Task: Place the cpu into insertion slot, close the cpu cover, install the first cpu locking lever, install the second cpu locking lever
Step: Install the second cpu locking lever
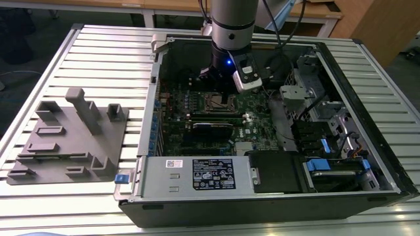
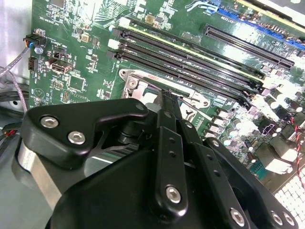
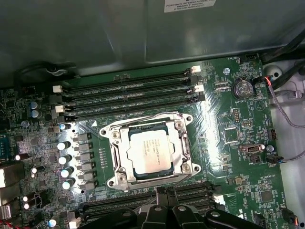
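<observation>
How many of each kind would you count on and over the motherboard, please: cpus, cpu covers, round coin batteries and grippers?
cpu: 1
cpu cover: 1
coin battery: 1
gripper: 1
Total: 4

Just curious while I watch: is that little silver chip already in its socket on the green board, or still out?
In. The cpu lies flat in the insertion slot, with the cpu cover framing it.

A ribbed metal table [image 1: 98,49] bears an open computer case [image 1: 276,196] and a grey fixture block [image 1: 69,142].
</observation>
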`<act>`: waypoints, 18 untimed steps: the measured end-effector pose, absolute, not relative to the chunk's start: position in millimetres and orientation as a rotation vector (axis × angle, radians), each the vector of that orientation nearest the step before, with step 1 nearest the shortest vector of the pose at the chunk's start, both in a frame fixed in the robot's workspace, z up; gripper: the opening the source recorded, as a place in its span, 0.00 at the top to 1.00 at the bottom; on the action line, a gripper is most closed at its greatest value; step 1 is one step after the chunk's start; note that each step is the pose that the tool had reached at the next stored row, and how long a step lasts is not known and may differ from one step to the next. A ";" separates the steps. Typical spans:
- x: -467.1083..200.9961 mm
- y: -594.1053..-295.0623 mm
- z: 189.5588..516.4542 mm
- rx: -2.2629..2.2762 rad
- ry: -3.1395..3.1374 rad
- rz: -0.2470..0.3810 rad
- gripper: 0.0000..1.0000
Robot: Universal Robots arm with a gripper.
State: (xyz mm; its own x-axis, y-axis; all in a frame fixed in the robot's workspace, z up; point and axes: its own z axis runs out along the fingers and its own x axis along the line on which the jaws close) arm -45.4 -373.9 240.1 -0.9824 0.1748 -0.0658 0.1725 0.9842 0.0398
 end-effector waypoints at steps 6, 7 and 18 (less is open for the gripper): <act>-45.4 -373.8 239.7 0.268 3.060 0.053 0.89; -45.4 -373.8 238.9 0.268 3.060 0.053 0.89; -45.4 -373.9 235.8 0.268 3.060 0.052 0.89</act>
